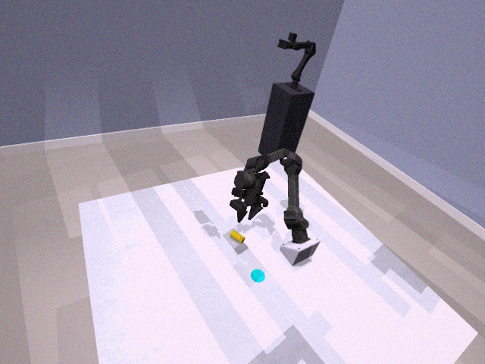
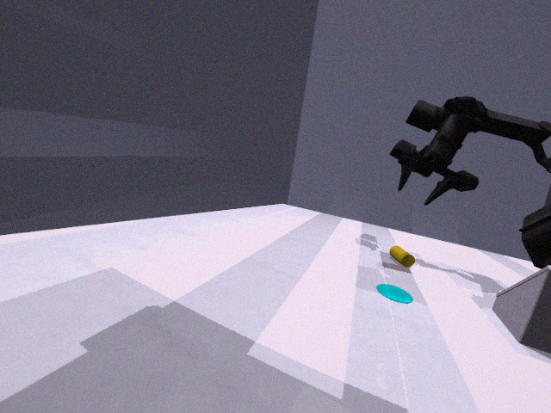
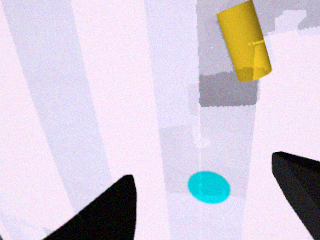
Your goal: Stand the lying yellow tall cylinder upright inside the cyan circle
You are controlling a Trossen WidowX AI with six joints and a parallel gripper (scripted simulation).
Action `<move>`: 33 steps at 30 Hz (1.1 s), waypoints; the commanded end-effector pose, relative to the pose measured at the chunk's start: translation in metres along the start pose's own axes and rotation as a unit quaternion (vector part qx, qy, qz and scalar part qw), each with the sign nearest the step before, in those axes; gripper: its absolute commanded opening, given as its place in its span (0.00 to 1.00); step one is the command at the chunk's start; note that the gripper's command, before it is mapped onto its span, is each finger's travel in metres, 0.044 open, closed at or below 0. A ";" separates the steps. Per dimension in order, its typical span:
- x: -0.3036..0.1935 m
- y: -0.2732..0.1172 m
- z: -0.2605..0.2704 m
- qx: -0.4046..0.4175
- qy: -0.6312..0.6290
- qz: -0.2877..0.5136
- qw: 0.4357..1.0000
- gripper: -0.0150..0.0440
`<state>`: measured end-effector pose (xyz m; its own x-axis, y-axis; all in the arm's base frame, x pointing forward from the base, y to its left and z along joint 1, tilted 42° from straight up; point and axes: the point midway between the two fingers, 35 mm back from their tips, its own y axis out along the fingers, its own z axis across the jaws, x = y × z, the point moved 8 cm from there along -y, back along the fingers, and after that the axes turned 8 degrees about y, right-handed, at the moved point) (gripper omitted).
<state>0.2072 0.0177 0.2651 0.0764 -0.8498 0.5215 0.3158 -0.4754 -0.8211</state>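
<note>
Item: yellow tall cylinder, lying on its side at centre frame in the top view, just above the cyan circle and apart from it. Likely rigid, light, smooth, prone to rolling; best taken across the barrel near one end. Gripper: raised above, jaws fairly wide, holding nothing.

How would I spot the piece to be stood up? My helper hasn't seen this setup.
Start at the arm's pale base block on the white table. Just beyond the flat cyan circle, under the open gripper, lies the yellow cylinder. It alone is yellow, raised and lying on its side.
</note>
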 end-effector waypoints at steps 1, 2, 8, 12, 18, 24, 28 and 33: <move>0.017 0.015 0.010 -0.080 -0.053 -0.043 0.994 0.78; 0.023 0.020 0.012 -0.103 -0.069 -0.053 0.991 0.78; 0.039 0.034 0.019 -0.172 -0.117 -0.074 0.975 0.78; 0.039 0.036 0.019 -0.172 -0.117 -0.073 0.976 0.78; 0.053 0.106 0.000 -0.170 -0.115 -0.071 0.976 0.78; 0.060 0.135 -0.016 -0.171 -0.116 -0.077 0.975 0.78; 0.060 0.135 -0.016 -0.171 -0.116 -0.077 0.975 0.60; 0.060 0.135 -0.016 -0.171 -0.116 -0.077 0.975 0.43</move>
<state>0.2395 -0.1008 0.1818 0.2758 -0.7052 0.6532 0.0082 -0.6778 -0.7352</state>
